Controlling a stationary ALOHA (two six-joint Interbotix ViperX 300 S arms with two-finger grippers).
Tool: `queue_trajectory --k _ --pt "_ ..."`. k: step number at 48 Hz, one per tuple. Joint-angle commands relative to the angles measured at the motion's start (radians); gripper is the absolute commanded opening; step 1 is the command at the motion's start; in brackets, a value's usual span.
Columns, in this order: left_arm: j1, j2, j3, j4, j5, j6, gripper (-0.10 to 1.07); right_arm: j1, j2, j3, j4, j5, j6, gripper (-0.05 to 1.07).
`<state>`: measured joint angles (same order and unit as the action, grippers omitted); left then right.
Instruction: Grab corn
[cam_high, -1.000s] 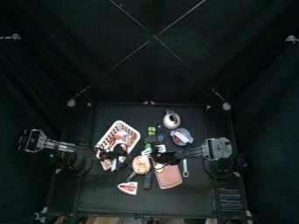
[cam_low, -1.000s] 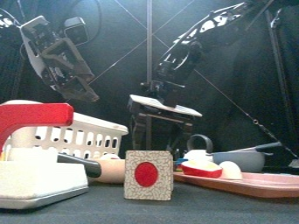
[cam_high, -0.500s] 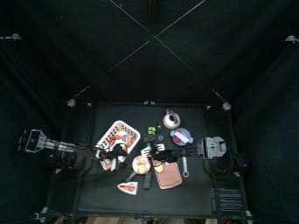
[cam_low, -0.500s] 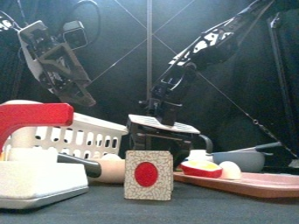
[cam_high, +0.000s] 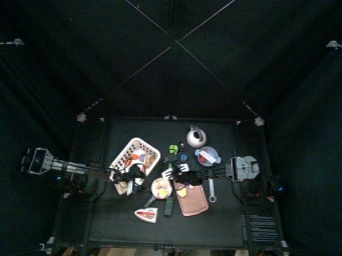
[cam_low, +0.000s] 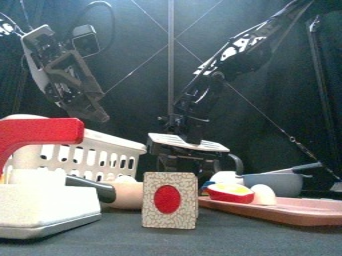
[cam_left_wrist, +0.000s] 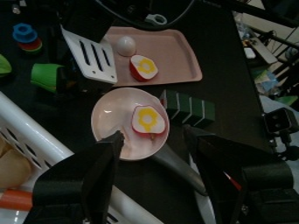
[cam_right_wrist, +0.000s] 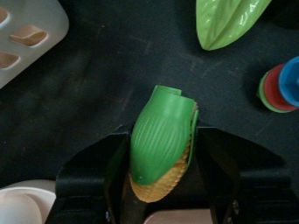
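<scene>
Corn (cam_right_wrist: 162, 140) lies on your worktop (cam_right_wrist: 105, 79) between the spread jaws of your right claw (cam_right_wrist: 162, 162), not yet pinched. Your left claw (cam_left_wrist: 149, 166), also spread, hangs over a pink frying pan beside the white basket (cam_low: 83, 158).

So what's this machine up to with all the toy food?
The right gripper is open and down around an ear of corn in its green husk, one jaw on each side, not yet closed on it. The left gripper is open too, up above a pink frying pan holding a toy.
</scene>
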<state>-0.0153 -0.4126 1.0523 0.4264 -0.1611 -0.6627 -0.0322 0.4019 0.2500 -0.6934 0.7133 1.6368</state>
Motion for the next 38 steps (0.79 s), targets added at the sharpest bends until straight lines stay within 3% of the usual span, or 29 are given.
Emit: queue_trajectory --k 1,26,38 --pt "0.003 -0.005 -0.009 -0.002 -0.003 -0.002 0.92 0.002 -0.058 -0.020 0.003 0.003 -0.021 0.68" --pt "0.008 -0.005 -0.009 -0.002 -0.003 -0.002 0.92 0.017 -0.146 0.008 -0.026 0.000 -0.035 0.68" --pt "0.012 0.003 -0.015 0.000 -0.015 -0.002 0.92 0.077 -0.285 0.080 -0.071 -0.075 -0.071 0.68"
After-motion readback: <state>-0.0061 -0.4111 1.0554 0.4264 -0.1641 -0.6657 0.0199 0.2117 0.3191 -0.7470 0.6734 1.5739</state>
